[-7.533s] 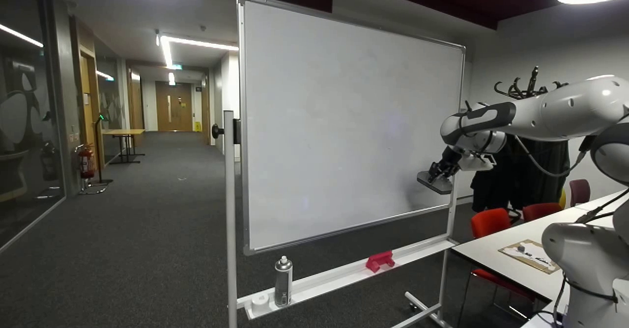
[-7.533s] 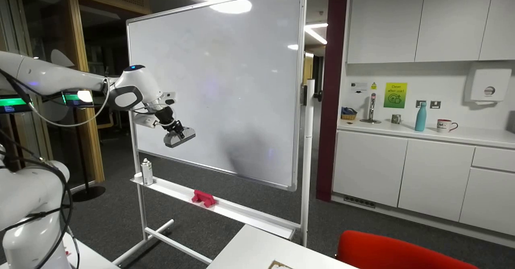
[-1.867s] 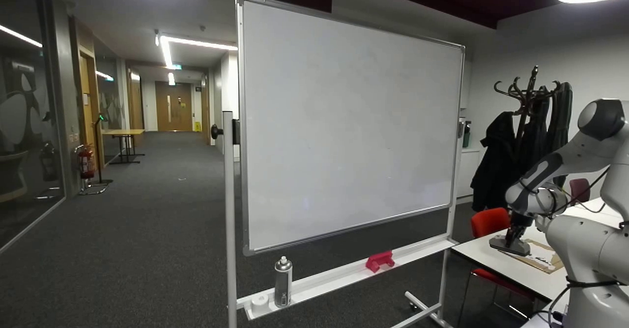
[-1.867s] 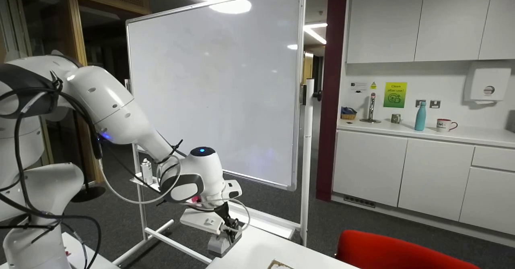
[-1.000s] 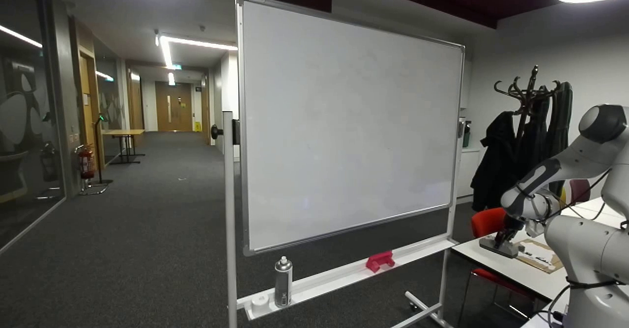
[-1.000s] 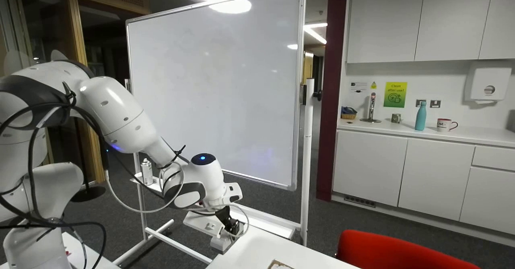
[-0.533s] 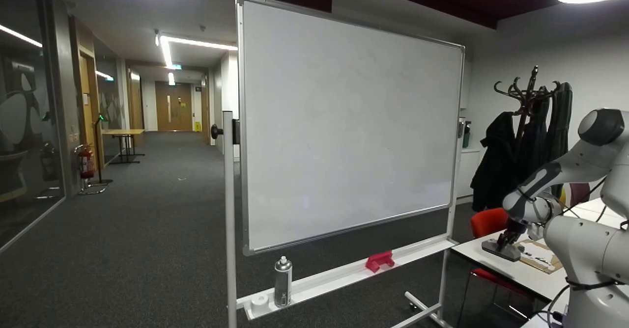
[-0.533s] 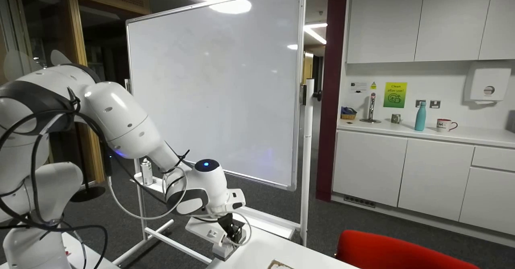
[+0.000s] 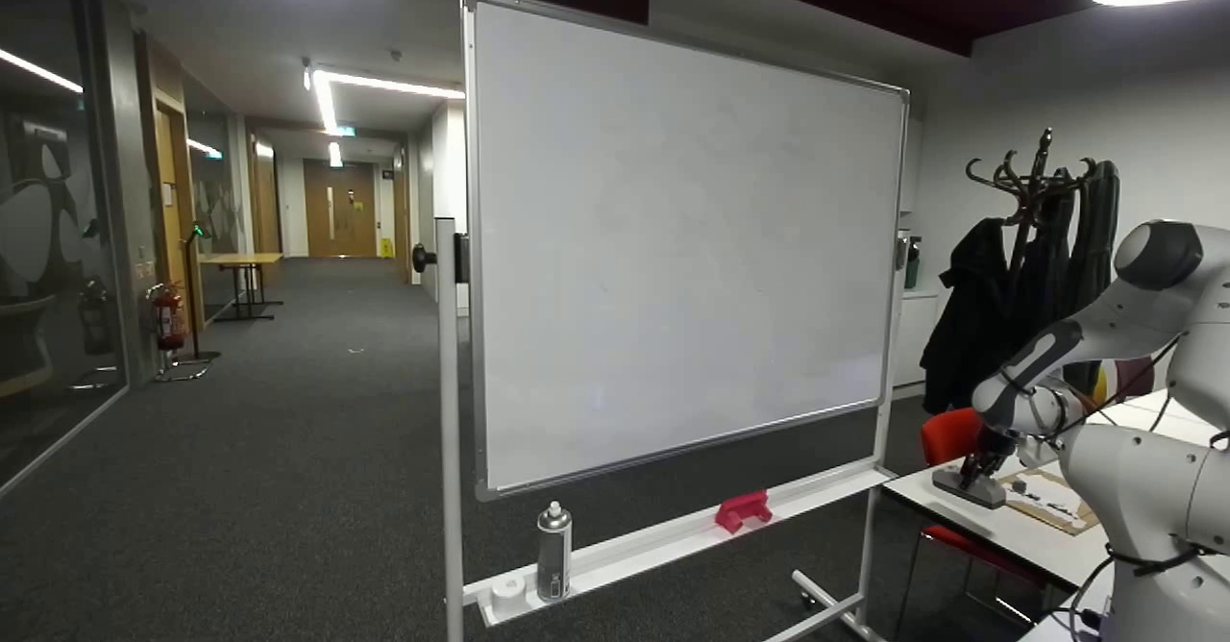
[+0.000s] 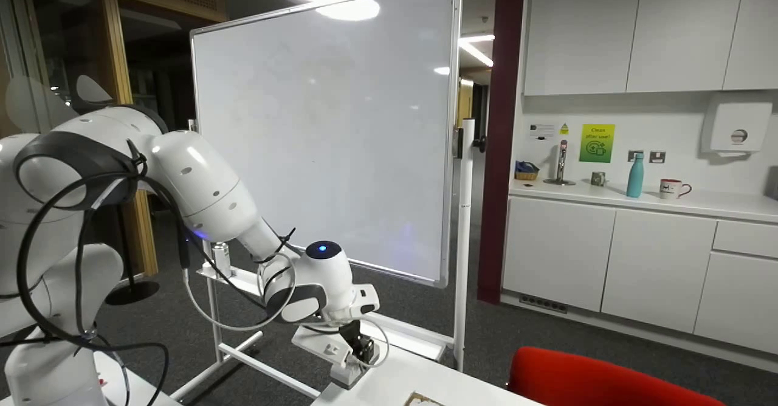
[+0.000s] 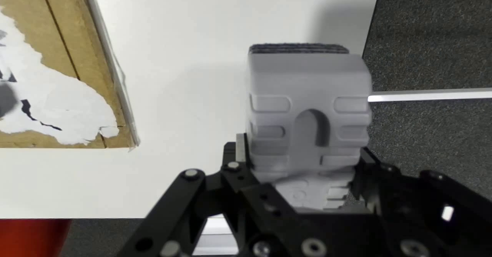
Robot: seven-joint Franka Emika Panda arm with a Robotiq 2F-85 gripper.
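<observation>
The gripper (image 11: 303,153) has its jaws pressed against opposite sides of a grey eraser (image 11: 307,78) — presumably to leave the layered pad (image 11: 299,49), at twelve o'clock in the wrist view, unobstructed. The eraser is over the table (image 11: 184,184) near its edge; contact is unclear. Cardboard (image 11: 86,60) lies at nine o'clock from it, and in an exterior view a whiteboard (image 9: 673,238) stands at ten.

In an exterior view, well beyond the right edge of the desk (image 10: 407,375), a green poster (image 10: 597,143) on the wall (image 10: 662,120) reads “Clean after use!” To its left, past the same edge, are a yellow triangle sign (image 10: 564,129) and a white notice (image 10: 541,131), whose lines of print seem too small to make out.
</observation>
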